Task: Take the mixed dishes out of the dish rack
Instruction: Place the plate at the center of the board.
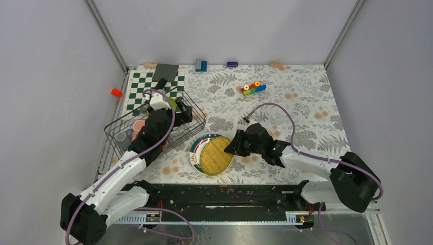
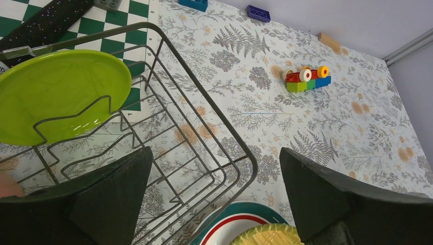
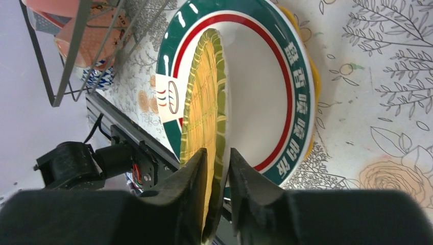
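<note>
Right end effector [image 3: 217, 178] is pinching the yellow plate's [image 1: 216, 154] rim, seemingly loosening, over the white plate [image 3: 255, 87] on the counter [image 1: 286, 107]. Lower flat before releasing. Left end effector [image 2: 214, 199] is hanging spread above the dish rack [image 1: 153, 122].

You see a fern-and-flower patterned tablecloth [image 1: 286, 102] with a green-and-white chequered board [image 1: 140, 87] at its far left corner. A dark grey slab [image 1: 165, 71] lies on that board's far edge. A cluster of coloured toy bricks [image 1: 254, 88] sits right of the board; a red piece [image 1: 117, 92] lies left of it.
</note>
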